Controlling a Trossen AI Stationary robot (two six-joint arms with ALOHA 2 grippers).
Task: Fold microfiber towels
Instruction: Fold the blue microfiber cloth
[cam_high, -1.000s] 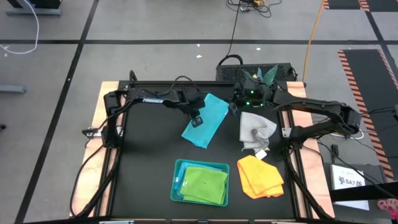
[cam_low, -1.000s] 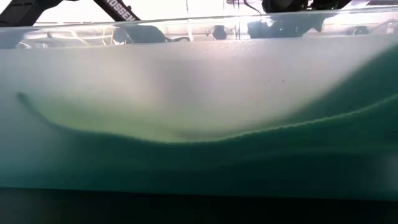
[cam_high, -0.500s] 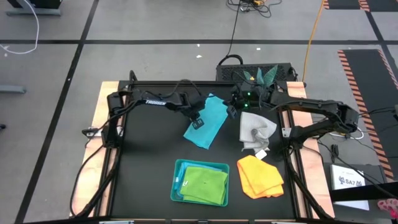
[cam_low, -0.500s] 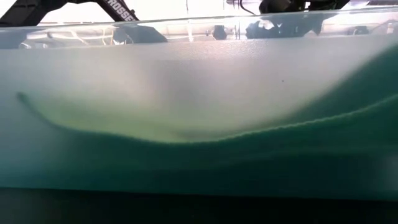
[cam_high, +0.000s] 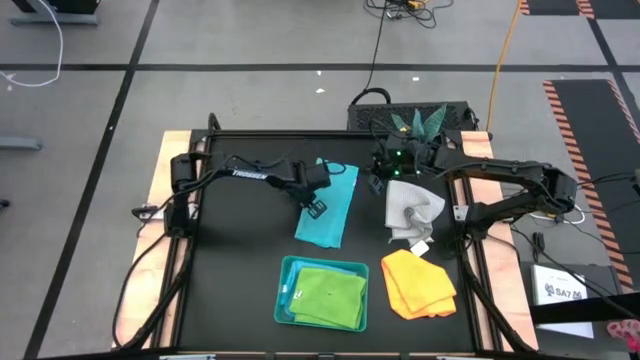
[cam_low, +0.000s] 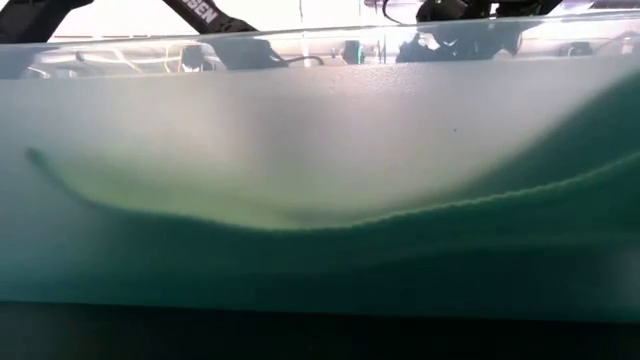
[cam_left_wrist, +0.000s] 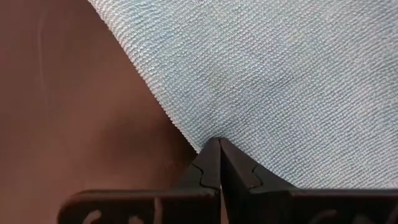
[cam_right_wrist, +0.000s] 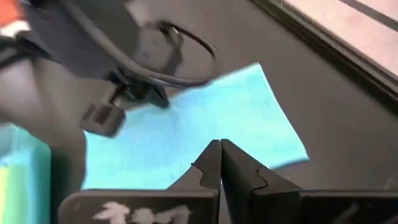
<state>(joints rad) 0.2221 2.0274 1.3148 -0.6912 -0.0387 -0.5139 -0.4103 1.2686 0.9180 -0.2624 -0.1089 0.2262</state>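
grey tiled floor around a black-topped table (cam_high: 230, 280) with pale wooden edges; cables and an orange cord on the floor beyond its far side.

- turquoise towel (cam_high: 330, 205): flat on the table near the far middle, long side running toward the tray. seen close in the left wrist view (cam_left_wrist: 280, 81) and from the other side in the right wrist view (cam_right_wrist: 193, 137).
- left end effector (cam_high: 318, 205): on the near-left edge of the turquoise towel. fingers pressed together, their tips at the cloth's edge (cam_left_wrist: 219, 163); whether any cloth is pinched cannot be told. white lettering on the arm's link, partly readable as "trossen".
- right end effector (cam_high: 378, 183): near the towel's far-right corner, above the table. fingers closed tip to tip with nothing between them (cam_right_wrist: 219, 163). green lights on its wrist.
- grey-white towel (cam_high: 410, 208): crumpled, right of the turquoise one, under the right arm.
- yellow-orange towel (cam_high: 418, 282): loosely folded at the near right, just beside the tray.
- teal tray (cam_high: 290, 275): near middle of the table, holding the lime green towel (cam_high: 330, 296), folded flat. in the low view the tray wall (cam_low: 320, 200) fills almost the whole picture.
- white box (cam_high: 562, 287): right of the table, printed label not readable.
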